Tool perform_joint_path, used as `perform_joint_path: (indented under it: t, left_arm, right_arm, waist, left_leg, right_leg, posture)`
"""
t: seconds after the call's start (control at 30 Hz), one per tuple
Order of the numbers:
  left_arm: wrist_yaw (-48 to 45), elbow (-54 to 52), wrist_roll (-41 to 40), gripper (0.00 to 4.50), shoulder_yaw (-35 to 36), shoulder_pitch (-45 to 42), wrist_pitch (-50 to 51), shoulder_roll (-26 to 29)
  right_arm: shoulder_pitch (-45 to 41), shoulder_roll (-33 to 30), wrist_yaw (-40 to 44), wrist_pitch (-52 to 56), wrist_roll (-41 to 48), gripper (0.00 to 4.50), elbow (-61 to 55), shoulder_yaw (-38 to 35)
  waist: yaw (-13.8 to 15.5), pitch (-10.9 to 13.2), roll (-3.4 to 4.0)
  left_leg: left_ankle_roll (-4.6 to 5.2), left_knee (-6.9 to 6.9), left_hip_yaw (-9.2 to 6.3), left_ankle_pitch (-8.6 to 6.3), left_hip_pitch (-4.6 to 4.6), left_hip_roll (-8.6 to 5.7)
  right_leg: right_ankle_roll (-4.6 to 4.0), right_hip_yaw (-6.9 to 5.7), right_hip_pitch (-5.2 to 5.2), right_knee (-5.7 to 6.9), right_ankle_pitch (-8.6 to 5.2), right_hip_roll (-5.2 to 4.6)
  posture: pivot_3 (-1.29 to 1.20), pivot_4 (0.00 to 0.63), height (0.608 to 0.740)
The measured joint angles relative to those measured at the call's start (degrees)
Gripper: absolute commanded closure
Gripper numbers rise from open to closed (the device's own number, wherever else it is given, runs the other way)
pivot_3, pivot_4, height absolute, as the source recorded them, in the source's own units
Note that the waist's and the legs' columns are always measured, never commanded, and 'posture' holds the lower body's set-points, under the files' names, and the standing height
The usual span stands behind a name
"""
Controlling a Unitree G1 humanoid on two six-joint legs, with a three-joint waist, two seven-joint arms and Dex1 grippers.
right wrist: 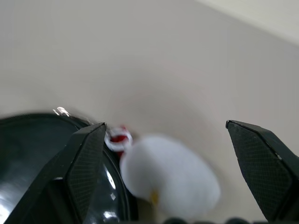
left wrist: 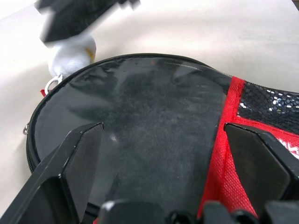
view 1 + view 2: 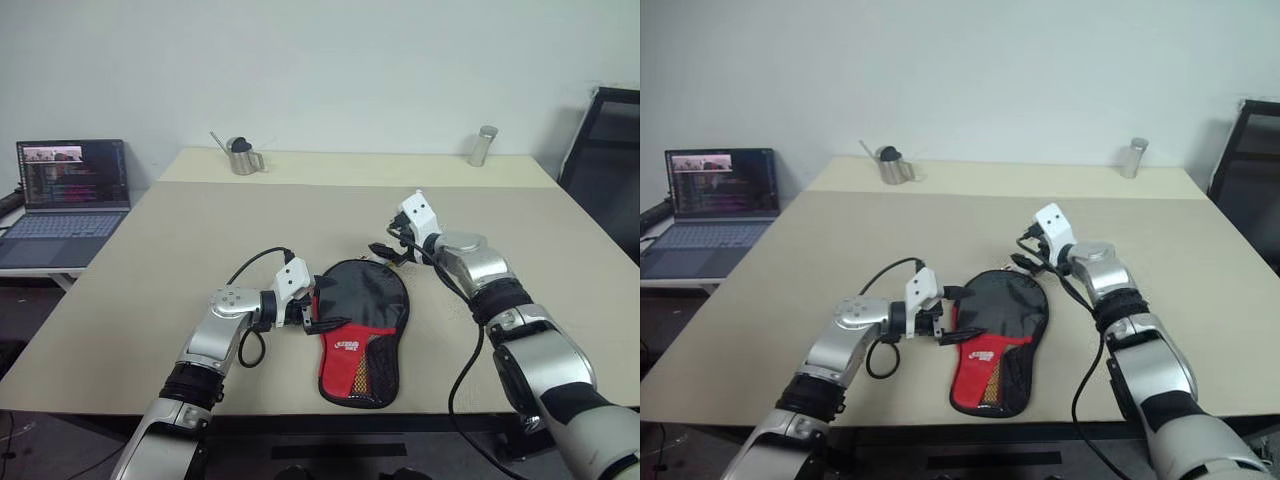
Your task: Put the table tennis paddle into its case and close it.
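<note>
- Lying flat near the front edge of the beige table (image 3: 200,230), the case (image 3: 362,330) has its round black part pointing away from the robot and its red mesh-pocket part (white logo on it) pointing toward the robot.
- Zip edge runs round the black part in the left wrist view; a small metal ring and a red tab sit at the far rim of the case, beside a white fluffy ball (image 1: 170,184).
- The table tennis paddle cannot be made out on its own; whether it lies inside the case cannot be told.
- Left gripper (image 3: 318,315) sits at the case's left edge, low over the black fabric, fingers (image 2: 79,163) spread wide with the black and red seam between them (nothing clamped).
- Right gripper (image 3: 385,250) hangs just past the case's far right rim, fingers (image 1: 84,163) wide apart, the white ball and bare tabletop between them; contact with the case cannot be told.
- Metal pitcher (image 3: 241,156) with a thin spout stands at the far side of the table, left of centre.
- Metal cylinder (image 3: 483,146) stands at the far side, toward the right.
- Open laptop (image 3: 68,195) with a lit screen rests on a separate low surface to the left.
- Large black flat panel stands at the right, beyond the table.
</note>
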Motion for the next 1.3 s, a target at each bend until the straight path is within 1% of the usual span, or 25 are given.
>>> perform_joint_path:
  t: [0.1,0.23,0.27,0.33,0.37,0.5,0.6,0.67,0.73,0.83,0.97,1.03,1.13,1.23,1.3]
  left_arm:
    - [0.04,-0.04,0.00,0.02,-0.08,0.00,0.01,0.04]
    - [0.06,-0.05,0.01,0.02,-0.24,0.00,0.00,0.07]
    - [0.07,-0.05,0.01,0.00,-0.24,0.00,0.00,0.11]
    - [0.09,-0.10,0.01,0.00,-0.25,0.00,0.01,0.34]
    - [0.10,-0.23,0.01,0.00,-0.25,0.04,0.01,0.48]
    - [0.14,-0.80,0.04,0.00,-0.36,0.15,0.05,0.65]
    - [0.13,-0.15,0.54,0.00,-1.47,-0.16,-0.83,0.55]
    - [0.16,2.05,1.41,0.00,-2.20,-1.28,-2.12,0.31]
    - [0.23,5.06,2.24,0.00,-2.72,-2.73,-3.86,-0.43]
    - [0.33,10.63,3.42,0.00,-3.94,-4.70,-6.43,-2.18]
    - [0.07,16.59,3.67,0.00,-4.33,-6.82,-10.26,-3.37]
    - [0.02,19.01,3.67,0.00,-4.44,-7.36,-11.92,-3.90]
    - [0.02,21.64,3.65,0.00,-4.50,-7.98,-13.70,-4.24]
    - [0.11,23.45,3.65,0.00,-4.50,-8.46,-14.59,-4.75]
    - [0.24,24.38,3.65,0.00,-4.50,-8.67,-15.17,-5.30]
  right_arm:
    - [-0.81,2.15,-1.34,-0.73,-0.20,0.00,5.39,-1.69]
    - [-2.93,3.38,-3.38,-1.86,-0.46,0.00,8.96,-3.59]
    - [-3.36,3.52,-4.02,-2.07,-0.47,0.19,9.48,-4.08]
    - [-3.85,3.82,-4.77,-2.39,-0.47,0.64,10.17,-4.91]
    - [-3.90,4.01,-5.04,-2.49,-0.48,0.95,10.56,-5.31]
    - [-3.92,4.55,-5.49,-2.48,-0.87,2.41,11.10,-5.68]
    - [-3.95,4.60,-5.31,-2.40,-2.19,3.39,11.10,-5.53]
    - [-3.99,4.68,-5.09,-2.34,-2.85,3.90,11.10,-5.54]
    - [-4.05,4.82,-5.09,-2.29,-3.25,4.28,11.10,-5.56]
    - [-4.15,5.31,-5.19,-2.27,-3.81,4.43,11.09,-5.60]
    - [-4.16,5.79,-5.32,-2.38,-4.64,4.45,11.08,-5.59]
    - [-4.16,5.91,-5.28,-2.38,-4.96,4.46,11.07,-5.59]
    - [-4.16,5.85,-4.63,-2.39,-5.14,4.46,10.68,-5.51]
    - [-4.16,4.87,-2.96,-2.37,-5.61,4.46,9.03,-5.01]
    - [-4.10,3.11,-1.40,-2.15,-6.20,4.46,6.69,-4.33]
  waist:
    - [-0.12,0.04,0.06]
    - [-0.32,0.06,0.09]
    - [-0.32,0.06,0.09]
    - [-0.32,0.06,0.09]
    - [-0.32,0.06,0.10]
    - [-0.35,0.06,0.11]
    - [-0.34,0.06,0.11]
    - [-0.33,0.06,0.11]
    - [-0.32,0.05,0.12]
    - [-0.35,0.04,0.13]
    - [-0.40,-0.06,0.22]
    - [-0.39,-0.14,0.35]
    - [-0.33,-0.14,0.36]
    - [-0.33,-0.14,0.37]
    - [-0.21,-0.14,0.37]
  left_leg:
    - [0.00,0.00,0.02,0.00,0.00,0.00]
    - [0.00,0.00,0.02,0.00,0.02,0.01]
    - [0.00,0.00,0.02,0.00,0.02,0.01]
    - [0.00,-0.01,0.02,0.00,0.02,0.01]
    - [0.00,-0.01,0.02,0.00,0.02,0.01]
    - [0.00,-0.01,0.02,0.00,0.02,0.01]
    - [0.00,-0.01,0.02,0.00,0.03,0.01]
    - [0.00,-0.01,0.02,0.00,0.04,0.00]
    - [0.00,-0.01,0.03,0.01,0.06,0.00]
    - [0.01,0.00,0.07,0.01,0.09,0.00]
    - [0.01,0.00,0.09,0.01,0.16,0.01]
    - [0.02,0.01,0.11,0.01,0.24,-0.01]
    - [0.02,0.01,0.06,0.02,0.54,0.00]
    - [0.02,0.00,0.02,0.01,0.80,0.00]
    - [0.02,0.00,-0.02,0.01,0.81,-0.01]
  right_leg:
    - [-0.01,0.03,-0.02,0.02,0.01,0.00]
    - [-0.01,0.04,-0.02,0.04,0.00,0.01]
    - [-0.01,0.04,-0.02,0.05,0.00,0.01]
    - [-0.01,0.05,-0.02,0.04,0.00,0.01]
    - [-0.01,0.04,-0.02,0.04,0.00,0.01]
    - [-0.01,0.06,-0.02,0.05,0.00,0.01]
    - [-0.01,0.05,-0.01,0.05,0.00,0.01]
    - [-0.01,0.05,-0.01,0.07,0.00,0.01]
    - [0.00,0.04,0.00,0.09,0.00,0.01]
    - [0.03,0.02,0.01,0.10,-0.02,0.01]
    - [0.06,0.02,0.05,0.14,-0.04,0.02]
    - [0.21,0.01,0.11,0.15,-0.12,0.01]
    - [0.23,0.00,0.46,0.12,-0.14,0.00]
    - [0.24,0.00,0.73,0.07,-0.15,-0.04]
    - [0.24,0.01,0.76,0.04,-0.15,-0.08]
  posture:
    - [0.00,0.150,0.740]
    - [0.00,0.150,0.740]
    - [0.00,0.150,0.740]
    - [0.00,0.150,0.740]
    - [0.00,0.150,0.740]
    - [0.00,0.150,0.740]
    - [0.00,0.150,0.740]
    - [0.00,0.150,0.740]
    - [0.00,0.150,0.740]
    - [0.00,0.150,0.740]
    - [0.00,0.150,0.740]
    - [0.00,0.150,0.740]
    - [0.00,0.150,0.740]
    - [0.00,0.150,0.740]
    - [0.00,0.150,0.740]
